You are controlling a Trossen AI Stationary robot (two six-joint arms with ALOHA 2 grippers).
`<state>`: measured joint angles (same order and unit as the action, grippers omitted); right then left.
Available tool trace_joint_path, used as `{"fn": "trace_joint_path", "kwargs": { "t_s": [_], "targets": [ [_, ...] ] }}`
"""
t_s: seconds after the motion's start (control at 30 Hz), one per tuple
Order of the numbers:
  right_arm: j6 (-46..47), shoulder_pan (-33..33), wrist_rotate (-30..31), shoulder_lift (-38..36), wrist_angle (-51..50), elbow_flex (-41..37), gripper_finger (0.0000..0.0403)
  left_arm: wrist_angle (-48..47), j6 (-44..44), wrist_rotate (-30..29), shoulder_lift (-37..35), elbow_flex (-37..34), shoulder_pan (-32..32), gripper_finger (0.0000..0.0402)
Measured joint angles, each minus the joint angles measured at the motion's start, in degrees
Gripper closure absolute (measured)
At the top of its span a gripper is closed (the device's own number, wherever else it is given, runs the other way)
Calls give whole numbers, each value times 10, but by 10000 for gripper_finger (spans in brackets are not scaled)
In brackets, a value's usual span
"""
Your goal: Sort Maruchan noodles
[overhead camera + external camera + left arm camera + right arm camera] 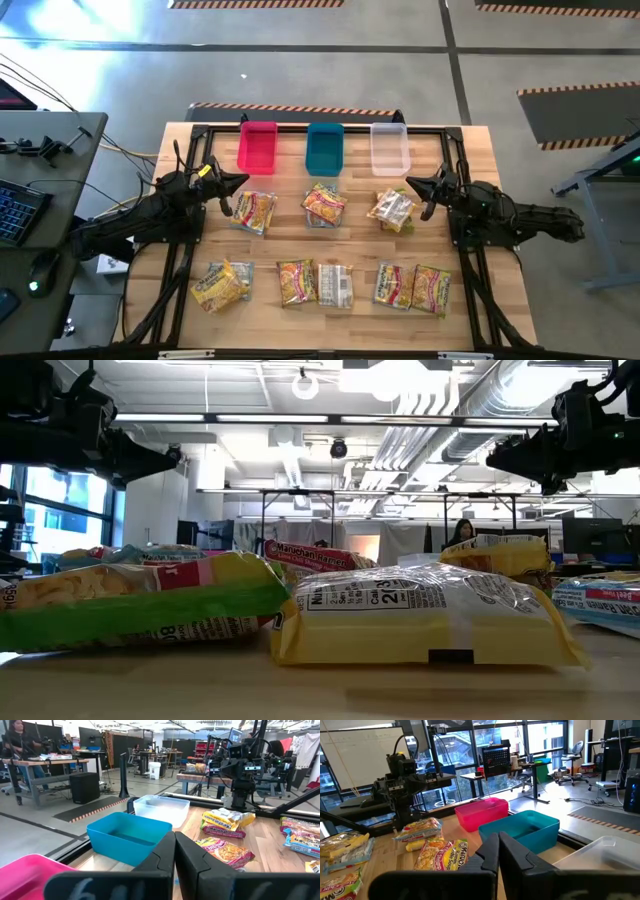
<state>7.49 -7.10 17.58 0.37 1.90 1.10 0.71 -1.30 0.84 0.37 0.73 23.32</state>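
Observation:
Several Maruchan noodle packets lie flat on the wooden table, in two rows. The middle row holds three spots: a yellow packet (255,211), an orange one (325,205) and a small pile (391,210). The near row runs from a yellow pile (222,285) to an orange packet (432,289), with a silvery one (335,284) between. My left gripper (240,182) (175,851) hangs shut above the table's left side, pointing level. My right gripper (412,183) (498,847) hangs shut above the right side, facing it. Neither is over a packet.
Three bins stand in a row along the table's far edge: pink (258,148), blue (325,148) and clear (389,148). A dark frame (200,132) runs round the table. A desk with a keyboard (20,210) stands off the left side.

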Motion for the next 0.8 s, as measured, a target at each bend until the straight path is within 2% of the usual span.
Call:
{"fn": "trace_joint_path", "kwargs": {
  "t_s": [0.5,0.57,0.67,0.8],
  "targets": [
    [0,0,1,0,8,-1,402,1,-7,0,0,0,0,402],
    [-2,0,10,0,22,-2,402,7,-19,0,0,0,0,402],
    [-56,0,40,0,65,-2,402,9,-40,0,0,0,0,402],
    [-75,-7,56,8,113,-2,402,24,-31,0,0,0,0,402]
  ]
}}
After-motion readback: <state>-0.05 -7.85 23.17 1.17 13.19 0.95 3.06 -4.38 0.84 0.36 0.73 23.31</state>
